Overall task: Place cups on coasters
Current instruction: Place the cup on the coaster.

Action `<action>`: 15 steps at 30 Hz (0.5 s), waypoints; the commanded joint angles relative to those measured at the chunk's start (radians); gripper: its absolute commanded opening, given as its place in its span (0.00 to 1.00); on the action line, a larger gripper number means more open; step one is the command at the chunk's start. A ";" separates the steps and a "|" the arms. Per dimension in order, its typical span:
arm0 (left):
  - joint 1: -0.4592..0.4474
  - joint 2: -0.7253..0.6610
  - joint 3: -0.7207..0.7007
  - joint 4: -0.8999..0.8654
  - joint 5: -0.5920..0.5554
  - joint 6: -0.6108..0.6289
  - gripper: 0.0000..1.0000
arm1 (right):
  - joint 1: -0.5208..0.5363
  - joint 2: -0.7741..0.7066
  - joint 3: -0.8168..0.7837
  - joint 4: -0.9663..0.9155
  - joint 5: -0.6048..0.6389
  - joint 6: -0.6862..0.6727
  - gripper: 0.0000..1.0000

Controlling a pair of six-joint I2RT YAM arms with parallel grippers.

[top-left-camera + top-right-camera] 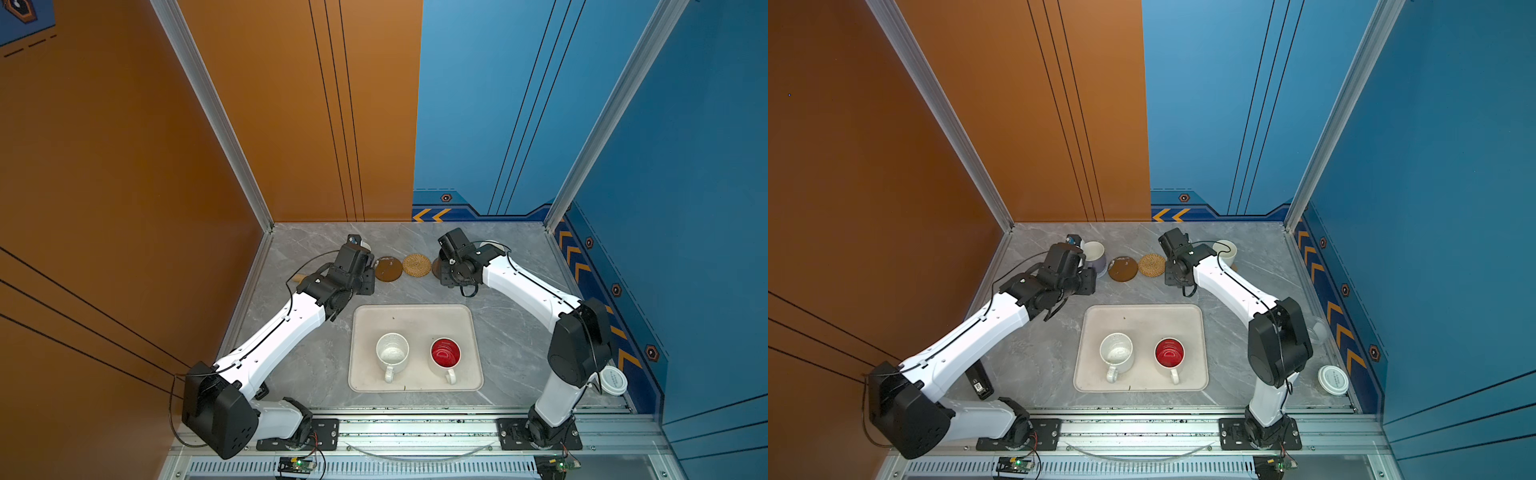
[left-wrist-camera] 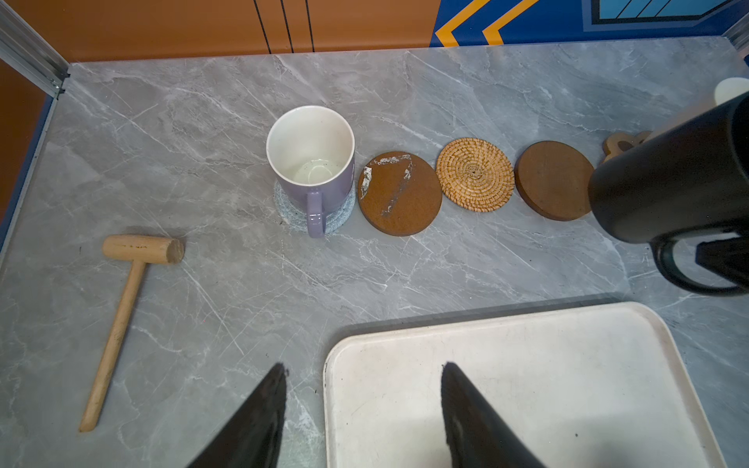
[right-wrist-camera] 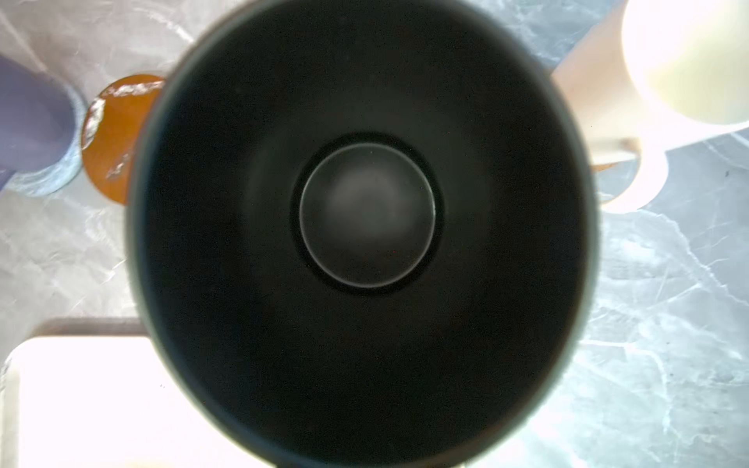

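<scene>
Left wrist view: right gripper (image 2: 723, 259) grips black mug (image 2: 668, 182) by plain brown coaster (image 2: 553, 180); off-centre release could tip it. Left gripper (image 2: 362, 377) spread, empty.

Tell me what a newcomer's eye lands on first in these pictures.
The red-lined mug glows on the cream tray in both top views, beside a speckled white mug. Then the black mug, whose dark inside fills the right wrist view, and the lavender mug standing on a grey woven coaster.
</scene>
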 commanded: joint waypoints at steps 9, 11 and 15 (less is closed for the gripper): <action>0.011 0.029 0.043 0.001 -0.014 -0.003 0.62 | -0.097 0.129 0.106 0.088 -0.030 -0.046 0.00; 0.013 0.034 0.050 0.001 -0.018 -0.003 0.62 | -0.109 0.150 0.109 0.104 -0.039 -0.044 0.00; 0.013 0.045 0.060 -0.001 -0.019 -0.002 0.62 | -0.124 0.191 0.136 0.111 -0.055 -0.041 0.00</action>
